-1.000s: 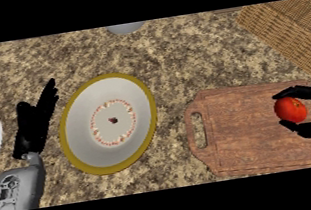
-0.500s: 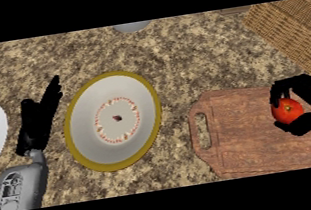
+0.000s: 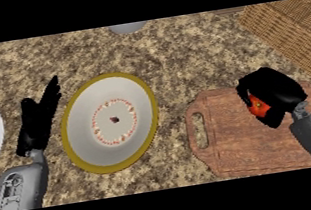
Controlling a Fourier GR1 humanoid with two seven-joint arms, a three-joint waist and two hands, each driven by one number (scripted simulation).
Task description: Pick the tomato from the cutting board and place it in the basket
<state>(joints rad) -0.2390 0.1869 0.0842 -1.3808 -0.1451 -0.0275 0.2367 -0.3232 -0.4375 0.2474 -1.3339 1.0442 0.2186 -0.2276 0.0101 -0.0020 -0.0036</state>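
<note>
Head view: a second ago the right hand lay open around the tomato at the right edge of the frame; now its fingers have curled over the fruit and the hand has shifted toward the frame's centre, over the upper part of the cutting board. That reads as the grasp made, so lifting and carrying toward the basket in the upper right should come next. Only a red sliver of tomato shows under the fingers, at right of centre; being roundish and mostly hidden, its long axis and facing cannot be told. The left hand rests open, fingers straight, at the left beside the yellow-rimmed plate on the worktop.
</note>
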